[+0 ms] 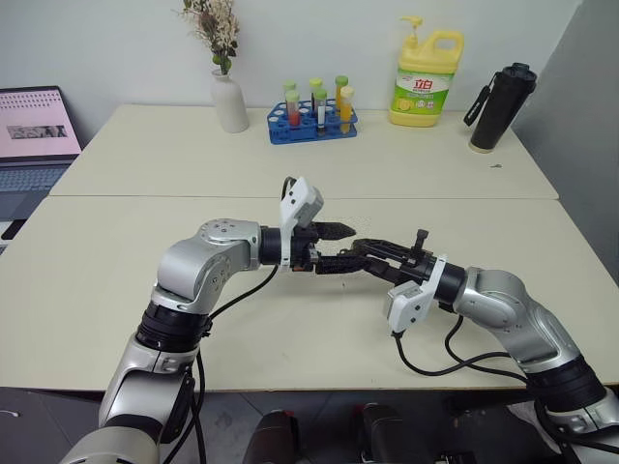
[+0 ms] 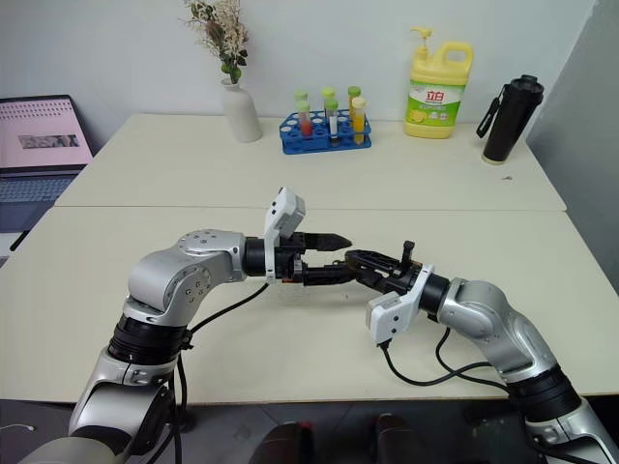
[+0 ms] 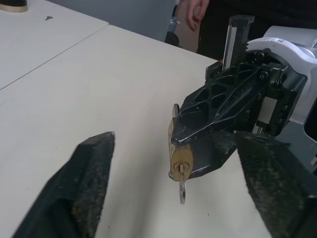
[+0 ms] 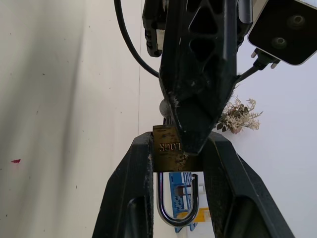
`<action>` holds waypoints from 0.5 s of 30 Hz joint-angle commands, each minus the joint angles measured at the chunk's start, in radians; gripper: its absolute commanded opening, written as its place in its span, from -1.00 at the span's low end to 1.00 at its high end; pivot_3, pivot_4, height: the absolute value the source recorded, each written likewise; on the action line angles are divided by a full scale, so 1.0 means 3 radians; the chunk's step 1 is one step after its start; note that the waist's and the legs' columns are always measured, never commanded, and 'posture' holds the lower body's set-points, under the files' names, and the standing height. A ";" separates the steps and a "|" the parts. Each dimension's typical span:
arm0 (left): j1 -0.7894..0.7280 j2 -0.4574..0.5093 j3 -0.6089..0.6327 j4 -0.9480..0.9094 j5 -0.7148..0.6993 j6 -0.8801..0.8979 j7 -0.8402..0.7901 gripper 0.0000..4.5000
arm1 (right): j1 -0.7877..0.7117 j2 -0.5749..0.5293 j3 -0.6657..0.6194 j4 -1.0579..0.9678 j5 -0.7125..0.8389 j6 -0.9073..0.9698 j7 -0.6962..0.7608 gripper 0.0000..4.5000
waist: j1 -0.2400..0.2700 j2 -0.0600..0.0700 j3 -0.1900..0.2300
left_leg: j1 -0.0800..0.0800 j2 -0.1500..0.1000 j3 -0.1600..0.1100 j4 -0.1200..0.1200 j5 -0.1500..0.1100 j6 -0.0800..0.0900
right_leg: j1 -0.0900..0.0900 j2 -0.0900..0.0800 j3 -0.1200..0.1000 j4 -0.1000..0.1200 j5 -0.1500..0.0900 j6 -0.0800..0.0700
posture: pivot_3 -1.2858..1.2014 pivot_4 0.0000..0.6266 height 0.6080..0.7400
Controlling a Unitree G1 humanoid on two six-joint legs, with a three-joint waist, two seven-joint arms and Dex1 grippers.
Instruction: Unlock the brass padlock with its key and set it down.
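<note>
The brass padlock (image 4: pixel 167 154) is held above the pale worktop (image 1: pixel 116 290), pinched between the two black fingers of the right claw (image 4: pixel 173 158), which are closed on its body from both sides. In the right wrist view the stamped word "LOCK" can be read on the brass face, and the silvery shackle (image 4: pixel 177 202) is seen looping back between the fingers, its curve toward the wrist. The key (image 3: pixel 182 184) is seated in the keyway at the padlock's free end, its thin silver bow hanging just outside the body — this is seen in the left wrist view.

The left claw (image 3: pixel 183 188) is brought in from the opposite side, its fingers spread wide, one to each side of the padlock and key; nothing is gripped by it. In the left wrist view neither finger (image 3: pixel 84 183) is seen touching the key. In the head views the two claws are met tip to tip over the near half of the worktop.

At the far edge of the worktop a white vase of dried flowers (image 1: pixel 228 97), a blue rack of test tubes (image 1: pixel 312 121), a yellow detergent bottle (image 1: pixel 426 82) and a black flask (image 1: pixel 501 106) are lined up — well apart from the claws. A laptop (image 1: pixel 34 135) is placed at the far left. Part of a person's hand (image 3: pixel 197 12) is visible beyond the worktop in the left wrist view.
</note>
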 commanded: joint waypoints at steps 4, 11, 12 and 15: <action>-0.0033 0.0035 -0.0051 -0.0117 -0.0034 -0.0014 -0.0050 -0.30 | -0.0067 0.0028 -0.0051 -0.0126 0.0062 -0.0049 -0.0036 -0.59 | 0.0000 0.0000 0.0000 | 0.0000 0.0000 0.0000 0.0000 0.0000 0.0000 | 0.0000 0.0000 0.0000 0.0000 0.0000 0.0000 | 0.03 -0.52 1.00; -0.0014 0.0058 -0.0074 -0.0145 -0.0057 0.0007 -0.0060 -0.93 | -0.0097 0.0057 -0.0052 -0.0129 0.0046 -0.0073 -0.0064 -0.59 | 0.0000 0.0000 0.0000 | 0.0000 0.0000 0.0000 0.0000 0.0000 0.0000 | 0.0000 0.0000 0.0000 0.0000 0.0000 0.0000 | 0.03 -0.52 1.00; -0.0011 0.0057 -0.0075 -0.0143 -0.0053 0.0001 -0.0054 -0.93 | -0.0101 0.0066 -0.0057 -0.0132 0.0064 -0.0061 -0.0061 -0.59 | 0.0000 0.0000 0.0000 | 0.0000 0.0000 0.0000 0.0000 0.0000 0.0000 | 0.0000 0.0000 0.0000 0.0000 0.0000 0.0000 | 0.03 -0.52 1.00; -0.0015 0.0052 -0.0071 -0.0129 -0.0043 -0.0016 -0.0045 -0.93 | -0.0093 0.0053 -0.0049 -0.0122 0.0166 0.0000 0.0033 -0.59 | 0.0000 0.0000 0.0000 | 0.0000 0.0000 0.0000 0.0000 0.0000 0.0000 | 0.0000 0.0000 0.0000 0.0000 0.0000 0.0000 | 0.03 -0.52 1.00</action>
